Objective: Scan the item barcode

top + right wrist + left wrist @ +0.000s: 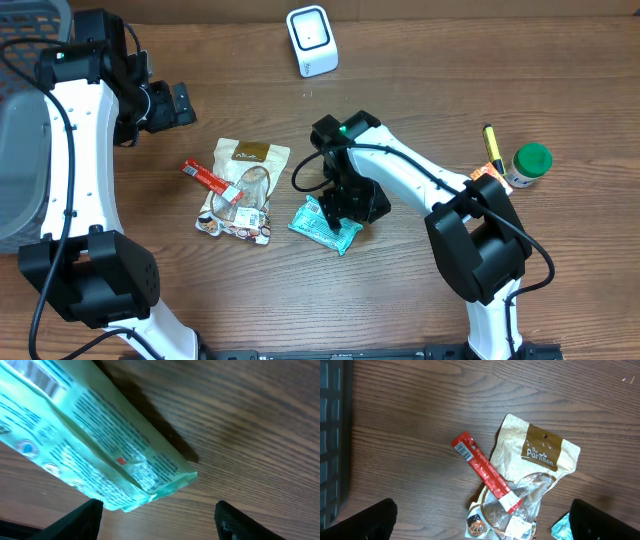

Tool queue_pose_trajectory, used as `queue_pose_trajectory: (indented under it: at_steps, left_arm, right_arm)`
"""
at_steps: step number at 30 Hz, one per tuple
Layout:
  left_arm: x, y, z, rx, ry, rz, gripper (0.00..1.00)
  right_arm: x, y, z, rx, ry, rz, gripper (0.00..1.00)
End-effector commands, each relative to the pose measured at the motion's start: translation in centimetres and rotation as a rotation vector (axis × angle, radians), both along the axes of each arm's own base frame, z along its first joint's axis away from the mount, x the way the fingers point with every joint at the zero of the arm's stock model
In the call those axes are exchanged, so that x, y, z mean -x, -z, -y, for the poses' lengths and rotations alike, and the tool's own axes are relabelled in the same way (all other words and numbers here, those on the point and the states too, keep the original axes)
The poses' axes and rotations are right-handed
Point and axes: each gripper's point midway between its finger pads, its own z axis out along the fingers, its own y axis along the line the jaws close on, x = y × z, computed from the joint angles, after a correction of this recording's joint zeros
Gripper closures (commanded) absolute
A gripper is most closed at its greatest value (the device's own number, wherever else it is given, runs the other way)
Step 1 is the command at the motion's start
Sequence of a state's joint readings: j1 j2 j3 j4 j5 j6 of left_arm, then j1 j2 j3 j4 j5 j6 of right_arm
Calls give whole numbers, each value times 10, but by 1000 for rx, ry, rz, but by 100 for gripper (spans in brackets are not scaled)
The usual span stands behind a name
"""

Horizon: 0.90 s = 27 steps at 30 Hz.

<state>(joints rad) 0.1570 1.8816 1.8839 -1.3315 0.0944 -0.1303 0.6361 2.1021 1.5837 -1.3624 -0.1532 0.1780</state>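
Overhead alone shows the whole brown wooden table (420, 70), with the teal foil packet (318, 228) lying mid-table, well apart from the white box-shaped barcode scanner (312, 40) at the far edge. Left wrist alone resolves the barcode on a red stick sachet (485, 472) lying across a tan paper pouch (540, 460); right wrist alone, stripes and print on the packet. Right gripper (157, 520) bends low over the packet, fingers apart, nothing gripped. Left gripper (185, 103) hovers at left, fingers spread wide, empty.

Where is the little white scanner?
In the overhead view, the white scanner stands near the table's far edge, about midway across, beyond the brown snack bag and the teal packet.
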Motion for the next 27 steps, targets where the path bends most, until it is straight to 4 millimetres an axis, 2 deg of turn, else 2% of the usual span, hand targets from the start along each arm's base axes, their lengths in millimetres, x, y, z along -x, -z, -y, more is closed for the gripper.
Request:
queue_pose_trajectory:
  at_steps: [1, 7, 12, 14, 18, 22, 27]
  left_arm:
    - [0, -1, 4, 3, 20, 6, 0]
    - [0, -1, 4, 3, 19, 6, 0]
    - [0, -1, 4, 3, 20, 6, 0]
    - [0, -1, 4, 3, 20, 5, 0]
    - [0, -1, 4, 3, 20, 6, 0]
    - [0, -1, 4, 3, 20, 6, 0]
    - [0, -1, 4, 3, 20, 6, 0]
  right_arm:
    - [8, 3, 4, 5, -35, -17, 26]
    - [21, 8, -13, -79, 53, -86, 27]
    - [24, 23, -19, -73, 186, -90, 27]
    - [26, 25, -28, -113, 197, -101, 28]
    - [18, 24, -36, -151, 194, -74, 33]
    - [0, 20, -34, -172, 200, -34, 34]
    - [-25, 26, 2, -65, 139, 73, 33]
